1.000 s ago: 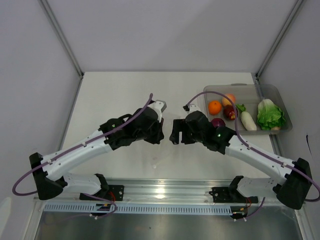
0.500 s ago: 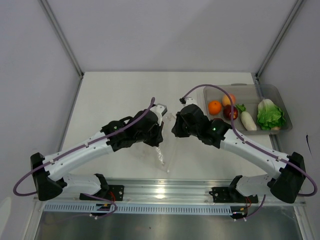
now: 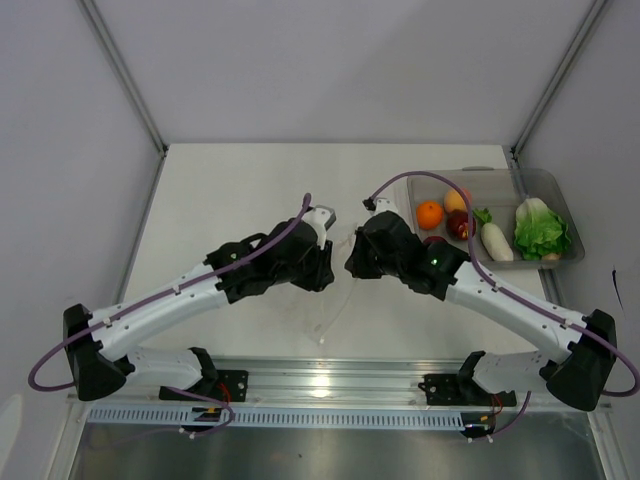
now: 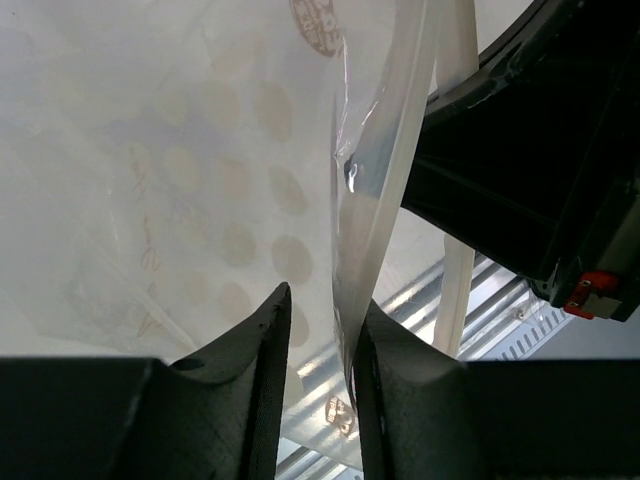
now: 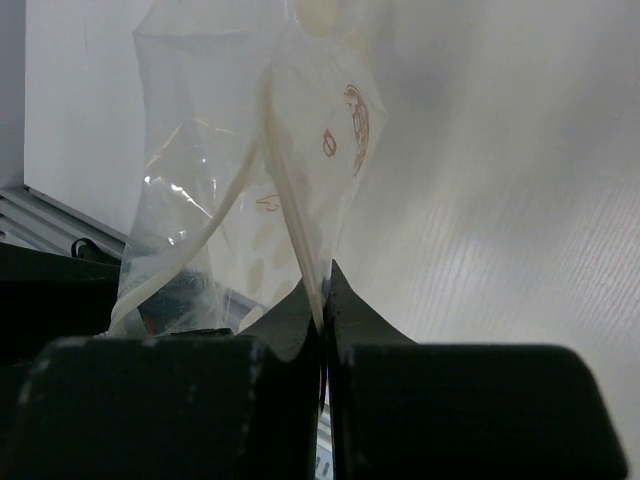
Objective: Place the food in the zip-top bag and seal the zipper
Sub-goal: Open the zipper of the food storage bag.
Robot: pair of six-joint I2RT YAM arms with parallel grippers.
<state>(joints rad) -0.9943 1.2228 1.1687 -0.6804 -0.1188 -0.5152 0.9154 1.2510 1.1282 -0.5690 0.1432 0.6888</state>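
Observation:
The clear zip-top bag (image 3: 333,300) hangs between my two wrists above the table's middle. My right gripper (image 5: 322,285) is shut on the bag's zipper (image 5: 290,200), a pale strip running up from the jaws. My left gripper (image 4: 325,300) is open, and the zipper strip (image 4: 385,200) lies against its right finger only. The bag's printed film (image 4: 200,180) spreads out to the left. The food lies in the tray at the right: an orange (image 3: 429,214), a peach-coloured fruit (image 3: 457,198), a dark red fruit (image 3: 459,226), a white radish (image 3: 495,241) and a green cabbage (image 3: 541,230).
The rigid clear tray (image 3: 563,186) stands at the table's back right corner. White walls close in the table on three sides. A metal rail (image 3: 330,385) with both arm bases runs along the near edge. The right arm's black wrist (image 4: 520,170) is close to my left gripper.
The right gripper has shut on the bag's zipper edge and shifted towards the back. The left gripper, shut before, has opened off the bag. The bag now hangs lifted between the wrists.

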